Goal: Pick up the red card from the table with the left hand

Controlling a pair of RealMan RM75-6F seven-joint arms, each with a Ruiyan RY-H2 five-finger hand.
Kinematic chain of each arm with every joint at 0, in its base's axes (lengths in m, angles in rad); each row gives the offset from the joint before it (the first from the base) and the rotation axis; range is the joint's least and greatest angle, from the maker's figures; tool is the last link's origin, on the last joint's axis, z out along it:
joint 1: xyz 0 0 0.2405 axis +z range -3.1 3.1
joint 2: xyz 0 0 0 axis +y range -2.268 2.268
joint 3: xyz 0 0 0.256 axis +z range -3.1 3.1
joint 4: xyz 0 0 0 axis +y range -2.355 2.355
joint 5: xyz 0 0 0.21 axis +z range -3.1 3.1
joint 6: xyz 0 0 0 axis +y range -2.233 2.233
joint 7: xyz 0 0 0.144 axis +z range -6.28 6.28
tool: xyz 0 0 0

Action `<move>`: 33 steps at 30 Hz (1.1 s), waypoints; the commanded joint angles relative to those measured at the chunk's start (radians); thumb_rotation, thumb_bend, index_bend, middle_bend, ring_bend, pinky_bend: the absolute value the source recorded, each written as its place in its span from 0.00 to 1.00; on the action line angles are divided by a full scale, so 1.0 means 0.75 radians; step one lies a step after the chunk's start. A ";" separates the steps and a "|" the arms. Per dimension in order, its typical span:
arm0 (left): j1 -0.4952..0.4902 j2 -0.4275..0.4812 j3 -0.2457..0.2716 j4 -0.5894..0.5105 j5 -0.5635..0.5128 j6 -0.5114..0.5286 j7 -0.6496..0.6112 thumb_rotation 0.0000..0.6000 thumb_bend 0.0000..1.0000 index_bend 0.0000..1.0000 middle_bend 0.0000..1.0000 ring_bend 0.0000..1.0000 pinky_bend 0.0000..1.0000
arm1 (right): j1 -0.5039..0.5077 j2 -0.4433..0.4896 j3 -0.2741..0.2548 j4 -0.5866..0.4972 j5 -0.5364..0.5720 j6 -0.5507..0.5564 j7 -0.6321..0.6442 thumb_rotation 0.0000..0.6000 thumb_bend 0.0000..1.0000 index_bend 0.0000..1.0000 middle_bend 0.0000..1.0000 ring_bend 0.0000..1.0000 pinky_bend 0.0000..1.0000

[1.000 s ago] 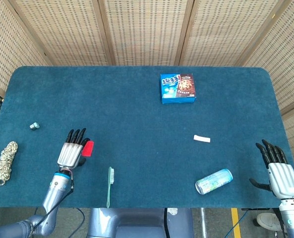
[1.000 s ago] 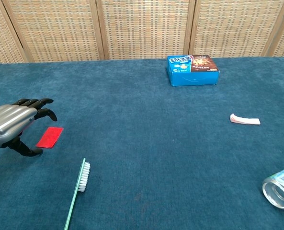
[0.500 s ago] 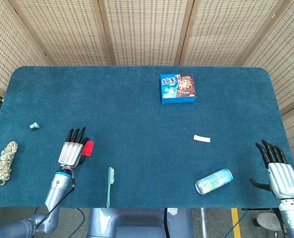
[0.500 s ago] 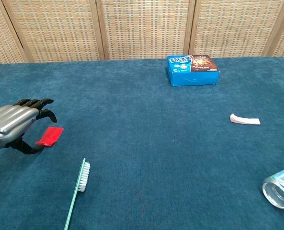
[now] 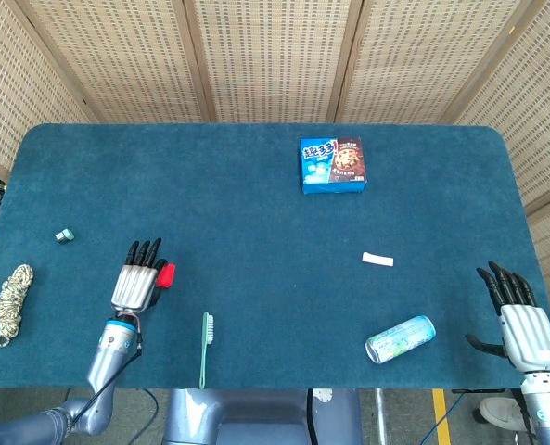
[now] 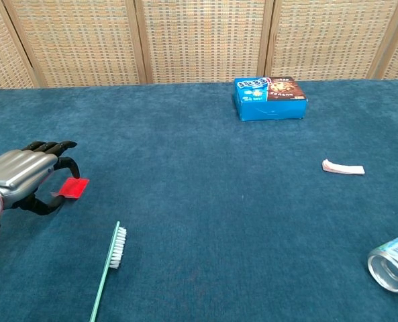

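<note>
Your left hand (image 6: 21, 174) pinches the red card (image 6: 73, 187) at its nine o'clock edge, tilted up off the table (image 5: 256, 213). At five o'clock lies a toothbrush (image 5: 205, 348). Your right hand (image 5: 518, 320) rests far right, fingers apart, holding nothing.

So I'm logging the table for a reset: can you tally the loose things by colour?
Red: 1, card
Blue: 1, snack box
Green: 2, toothbrush, small clip
White: 1, wrapper
Silver: 1, can
Beige: 1, rope
Total: 7
</note>
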 commanded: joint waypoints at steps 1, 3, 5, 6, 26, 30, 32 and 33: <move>-0.002 -0.002 -0.002 -0.001 -0.001 -0.005 -0.003 1.00 0.46 0.36 0.00 0.00 0.00 | 0.000 0.000 0.000 0.000 0.000 0.000 0.000 1.00 0.00 0.00 0.00 0.00 0.00; -0.002 -0.001 -0.002 -0.004 0.000 -0.008 -0.007 1.00 0.46 0.38 0.00 0.00 0.00 | -0.001 0.000 0.000 0.000 0.000 0.001 0.001 1.00 0.00 0.00 0.00 0.00 0.00; -0.003 0.001 -0.001 -0.012 0.004 -0.009 -0.016 1.00 0.46 0.40 0.00 0.00 0.00 | -0.001 0.000 0.000 0.000 0.001 0.001 0.002 1.00 0.00 0.00 0.00 0.00 0.00; -0.003 0.002 0.000 -0.015 0.006 -0.010 -0.020 1.00 0.46 0.40 0.00 0.00 0.00 | -0.001 0.001 0.000 0.000 0.001 0.001 0.002 1.00 0.00 0.00 0.00 0.00 0.00; -0.003 0.003 -0.001 -0.009 0.007 -0.021 -0.021 1.00 0.49 0.53 0.00 0.00 0.00 | -0.001 0.002 0.000 -0.001 0.000 0.002 0.003 1.00 0.00 0.00 0.00 0.00 0.00; -0.005 0.000 -0.004 -0.005 0.004 -0.021 -0.016 1.00 0.49 0.55 0.00 0.00 0.00 | -0.001 0.002 -0.001 -0.001 0.000 0.001 0.002 1.00 0.00 0.00 0.00 0.00 0.00; -0.004 -0.001 -0.005 -0.004 0.003 -0.021 -0.014 1.00 0.49 0.55 0.00 0.00 0.00 | -0.001 0.002 -0.001 -0.001 0.000 0.002 0.002 1.00 0.00 0.00 0.00 0.00 0.00; -0.004 -0.001 -0.006 -0.004 0.002 -0.020 -0.015 1.00 0.49 0.55 0.00 0.00 0.00 | -0.001 0.003 -0.001 -0.002 0.000 0.002 0.002 1.00 0.00 0.00 0.00 0.00 0.00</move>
